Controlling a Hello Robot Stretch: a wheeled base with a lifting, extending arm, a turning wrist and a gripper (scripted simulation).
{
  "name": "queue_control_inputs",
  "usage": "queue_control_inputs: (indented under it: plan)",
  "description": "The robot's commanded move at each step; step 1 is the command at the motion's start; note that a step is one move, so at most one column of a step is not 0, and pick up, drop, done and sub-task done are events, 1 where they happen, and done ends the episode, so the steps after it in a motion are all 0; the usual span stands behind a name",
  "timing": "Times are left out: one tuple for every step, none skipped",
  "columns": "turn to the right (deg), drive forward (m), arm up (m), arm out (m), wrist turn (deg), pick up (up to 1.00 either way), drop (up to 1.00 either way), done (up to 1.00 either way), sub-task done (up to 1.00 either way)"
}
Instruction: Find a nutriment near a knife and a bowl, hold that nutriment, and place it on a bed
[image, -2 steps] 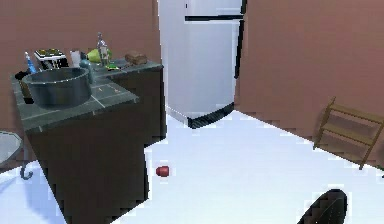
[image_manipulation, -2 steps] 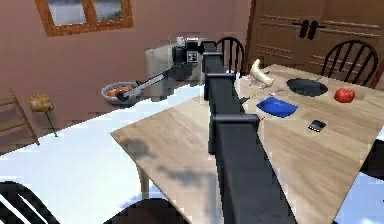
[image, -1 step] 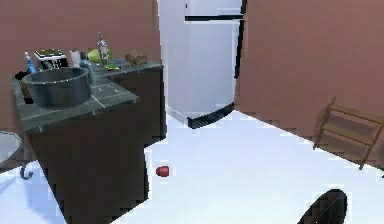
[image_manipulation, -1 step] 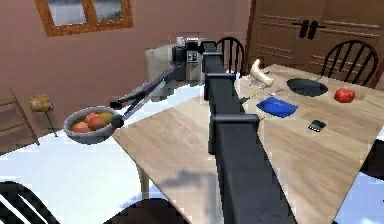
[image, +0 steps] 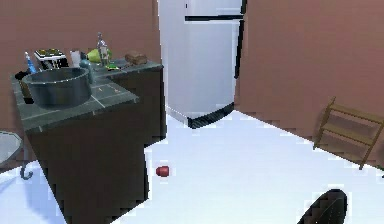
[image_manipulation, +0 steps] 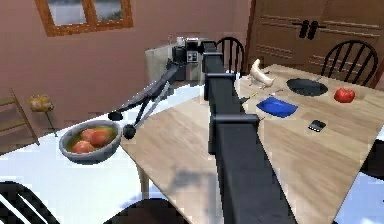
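Red fruit (image_manipulation: 92, 137): a few pieces in a grey bowl (image_manipulation: 72, 152), just off the wooden table's (image_manipulation: 180, 140) left edge, floor behind it.
Gripper (image_manipulation: 122, 122): fingers meet the bowl's rim; the bowl hangs clear of table and floor, so the gripper holds it.
Tabletop: blue flat thing (image_manipulation: 275, 106), dark plate (image_manipulation: 305, 87), red apple (image_manipulation: 344, 95).
Forward view: small red thing (image: 162, 171) on the floor, counter (image: 100, 140) with a large dark pot, white fridge (image: 205, 55) beyond.
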Motion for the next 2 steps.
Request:
queue_control_inputs:
  plan:
    - [0.0, 0.00, 0.00, -0.48, 0.0, 0.00, 0.00, 0.00, 0.00]
    - [-45.0, 0.00, 0.00, 0.00, 0.0, 0.00, 0.00, 0.00, 0.00]
